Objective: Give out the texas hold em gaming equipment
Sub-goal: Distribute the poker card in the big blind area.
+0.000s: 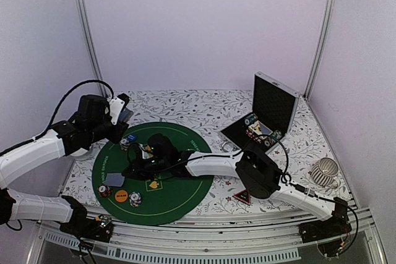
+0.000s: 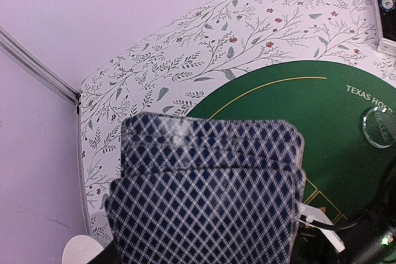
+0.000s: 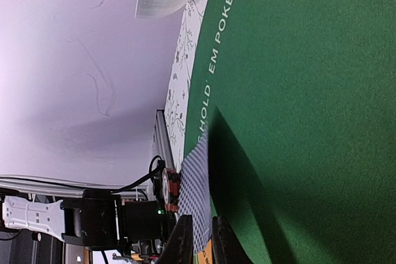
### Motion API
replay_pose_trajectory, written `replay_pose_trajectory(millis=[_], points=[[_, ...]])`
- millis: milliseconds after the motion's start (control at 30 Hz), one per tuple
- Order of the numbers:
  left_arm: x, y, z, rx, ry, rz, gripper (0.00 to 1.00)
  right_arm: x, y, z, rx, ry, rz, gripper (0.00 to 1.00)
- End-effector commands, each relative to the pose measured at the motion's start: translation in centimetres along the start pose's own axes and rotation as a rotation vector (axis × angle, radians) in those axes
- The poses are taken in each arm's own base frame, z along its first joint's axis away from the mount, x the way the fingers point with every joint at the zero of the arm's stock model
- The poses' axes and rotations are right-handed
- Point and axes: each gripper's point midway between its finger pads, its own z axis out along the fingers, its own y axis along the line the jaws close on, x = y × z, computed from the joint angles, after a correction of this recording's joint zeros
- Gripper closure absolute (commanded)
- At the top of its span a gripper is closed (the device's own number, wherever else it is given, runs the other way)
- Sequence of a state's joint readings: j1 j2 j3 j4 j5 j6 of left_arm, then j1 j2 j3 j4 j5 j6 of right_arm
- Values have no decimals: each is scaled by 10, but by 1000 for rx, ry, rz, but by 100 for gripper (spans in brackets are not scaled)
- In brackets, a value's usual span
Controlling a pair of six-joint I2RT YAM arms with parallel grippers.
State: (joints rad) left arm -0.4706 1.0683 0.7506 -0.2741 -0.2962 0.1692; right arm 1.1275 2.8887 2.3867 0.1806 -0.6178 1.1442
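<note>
Far left, the left gripper (image 1: 122,114) is clamped on a deck (image 2: 207,196), raised near the mat's far-left rim. The deck is several thin cards, slightly fanned and too overlapped to count. Their backs carry a blue-and-white diamond lattice, and the corners are rounded. The deck hides the fingers in the wrist view. One clear disc (image 2: 378,127), round and glassy, lies on the mat (image 1: 179,202) beside the white lettering. The mat is one round green felt with a thin yellow ring. It lies on a cloth (image 1: 198,106) printed with leafy sprigs.

Two chip stacks sit at the mat's near-left edge, one (image 1: 105,191) left of the other (image 1: 135,199). They are short cylinders striped red, white and dark. Between them lies one orange disc (image 1: 121,196), flat and round. Just behind these is one card (image 1: 114,178) with the same lattice back. The right gripper (image 3: 203,230) has opened its narrow dark fingers (image 3: 182,242) and let go of its edge. The card slants over the felt and casts a shadow.

Right of the mat, one triangle (image 1: 242,197), red-edged with a black centre, lies on the cloth. Further back stands one open case (image 1: 275,100), black-lined and metal-rimmed, with blue-white chips (image 1: 250,120) set on edge inside. Far right sits one white ribbed cup (image 1: 325,172).
</note>
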Motion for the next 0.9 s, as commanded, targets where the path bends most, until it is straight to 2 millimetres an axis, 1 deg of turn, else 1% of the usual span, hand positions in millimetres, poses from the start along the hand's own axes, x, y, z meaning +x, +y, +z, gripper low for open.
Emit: replay_pose_trajectory(millis=[0, 100, 200, 367, 467, 533, 633, 700, 733, 800, 833, 867], points=[[-6, 4, -1, -2, -23, -21, 52, -6, -4, -1, 19, -30, -19, 83], [-6, 3, -1, 1, -24, -20, 52, -12, -4, -7, 39, -53, -28, 82], [-6, 3, -1, 2, -23, -19, 52, -23, -3, -16, 52, -81, -26, 74], [-6, 2, -1, 10, -25, -19, 52, -35, 11, -28, 81, -127, -81, 66], [-7, 1, -1, 13, -27, -18, 52, -41, 23, -35, 103, -149, -136, 57], [-5, -1, 0, 24, -22, -16, 52, -46, 37, -41, 115, -164, -185, 45], [-2, -11, 3, 75, -10, -4, 52, -48, 66, -55, 108, -169, -304, 17], [-1, -14, 5, 92, 1, 0, 52, -43, 74, -70, 131, -159, -369, 2], [-2, -15, 5, 98, -1, 2, 52, -43, 80, -81, 144, -167, -398, 1], [-4, -18, 4, 116, -9, 4, 52, -42, 84, -105, 187, -183, -444, 1], [-4, -20, 3, 130, -13, 7, 52, -46, 111, -128, 183, -220, -484, 1], [-5, -23, 2, 145, -18, 12, 52, -47, 110, -142, 203, -230, -487, 1]])
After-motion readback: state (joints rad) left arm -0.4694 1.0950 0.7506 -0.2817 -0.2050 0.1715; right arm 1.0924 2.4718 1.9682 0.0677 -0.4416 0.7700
